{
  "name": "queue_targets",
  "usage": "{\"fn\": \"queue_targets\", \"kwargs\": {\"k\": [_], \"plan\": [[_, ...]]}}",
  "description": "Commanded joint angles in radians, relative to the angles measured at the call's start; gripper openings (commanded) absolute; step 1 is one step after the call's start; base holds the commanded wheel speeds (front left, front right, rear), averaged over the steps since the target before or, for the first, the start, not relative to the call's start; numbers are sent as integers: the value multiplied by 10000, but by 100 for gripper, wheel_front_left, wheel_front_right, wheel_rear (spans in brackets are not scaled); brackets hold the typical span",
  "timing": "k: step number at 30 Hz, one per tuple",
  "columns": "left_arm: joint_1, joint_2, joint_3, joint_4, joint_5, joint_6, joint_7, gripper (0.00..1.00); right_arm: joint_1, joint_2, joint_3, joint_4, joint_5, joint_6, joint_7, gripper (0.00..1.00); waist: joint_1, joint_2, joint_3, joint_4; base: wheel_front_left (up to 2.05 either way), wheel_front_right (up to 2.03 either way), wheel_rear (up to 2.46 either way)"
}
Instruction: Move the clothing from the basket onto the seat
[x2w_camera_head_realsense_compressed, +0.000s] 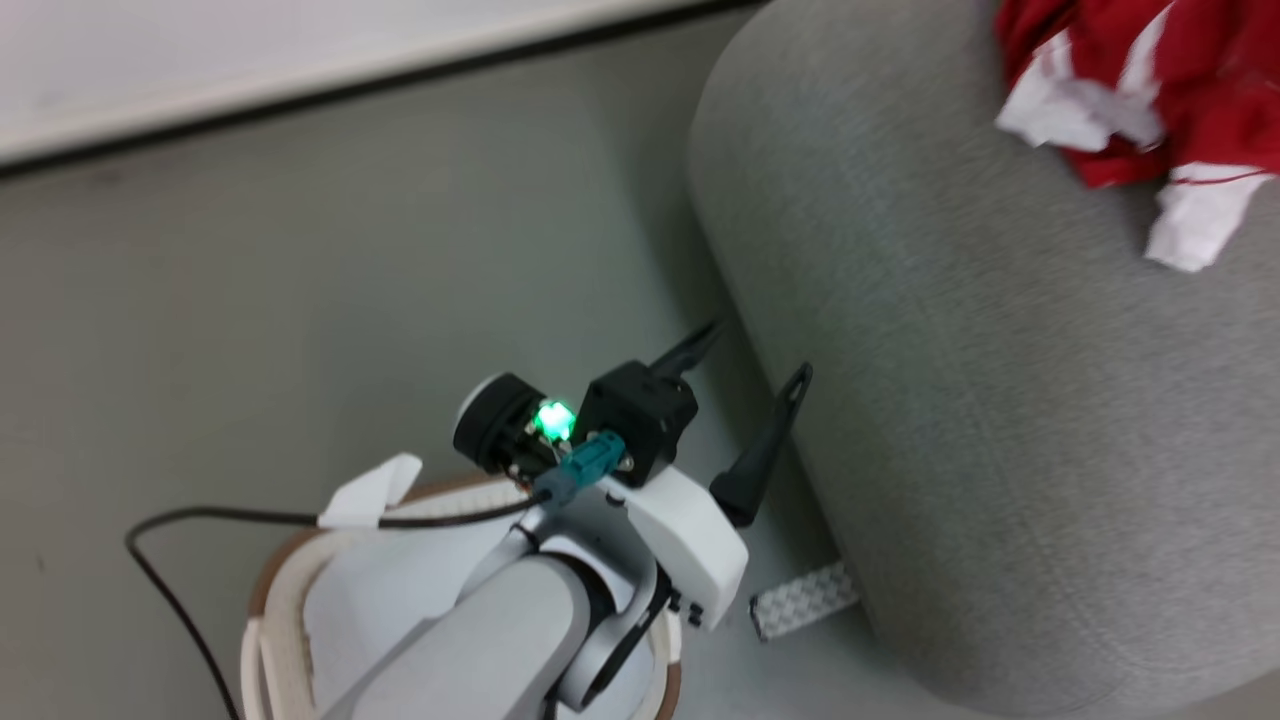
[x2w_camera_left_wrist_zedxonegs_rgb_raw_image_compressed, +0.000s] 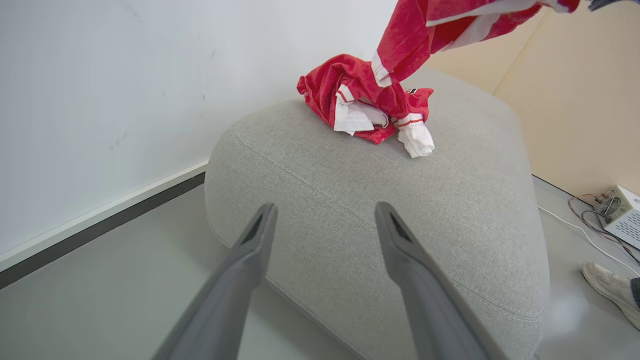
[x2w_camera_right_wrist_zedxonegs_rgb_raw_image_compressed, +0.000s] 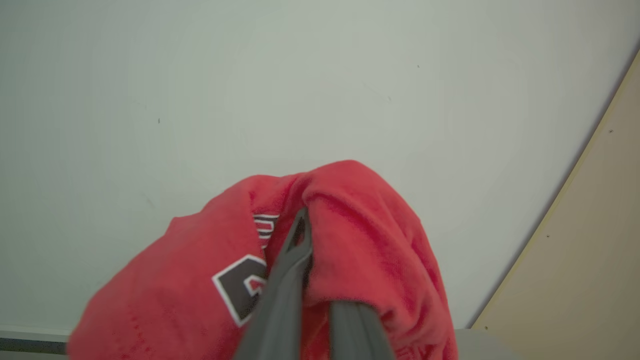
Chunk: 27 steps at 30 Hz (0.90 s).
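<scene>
One seat (x2w_camera_head_realsense_compressed: 1000, 400), one basket (x2w_camera_head_realsense_compressed: 290, 570) at 7 o'clock, one red heap (x2w_camera_head_realsense_compressed: 1200, 80) lying on seat at 2 o'clock, one garment (x2w_camera_right_wrist_zedxonegs_rgb_raw_image_compressed: 370, 225) being clamped by right gripper (x2w_camera_right_wrist_zedxonegs_rgb_raw_image_compressed: 315, 270), left gripper (x2w_camera_head_realsense_compressed: 757, 352) being held wide, empty.

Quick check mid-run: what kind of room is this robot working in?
Probably an indoor lab or test room rather than a home: a bare white wall with a dark skirting strip, a smooth grey floor, and a white vented electronics box sitting on that floor beside the grey seat.

Matt woven grey cloth seat (x2w_camera_left_wrist_zedxonegs_rgb_raw_image_compressed: 450, 200), soft red fabric clothing (x2w_camera_left_wrist_zedxonegs_rgb_raw_image_compressed: 325, 90), smooth glossy floor (x2w_camera_left_wrist_zedxonegs_rgb_raw_image_compressed: 125, 300)
</scene>
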<state>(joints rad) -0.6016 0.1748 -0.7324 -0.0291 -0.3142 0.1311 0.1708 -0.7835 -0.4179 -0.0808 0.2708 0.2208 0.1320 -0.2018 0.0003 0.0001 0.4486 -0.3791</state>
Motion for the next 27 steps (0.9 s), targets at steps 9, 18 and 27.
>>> {"fn": "queue_targets", "kwargs": {"k": [9, 18, 27], "plan": [[-920, 37, -119, -153, 372, -184, 224, 100, -1997, -440, -2185, 3759, 154, -26, -135, 0, -3, -1, 2385, 1157, 0, 0, 0], [-634, 139, -39, 31, 159, -34, -73, 100, -1455, 1056, -2974, 5733, -229, -25, -623, 100, -3, -1, 1896, 1153, 0, 0, 0], [79, 207, 257, 268, -228, 166, -827, 100, 372, 1898, -2460, 3692, -604, -26, -620, 100, -3, -1, 526, 896, 0, 0, 0]]}}
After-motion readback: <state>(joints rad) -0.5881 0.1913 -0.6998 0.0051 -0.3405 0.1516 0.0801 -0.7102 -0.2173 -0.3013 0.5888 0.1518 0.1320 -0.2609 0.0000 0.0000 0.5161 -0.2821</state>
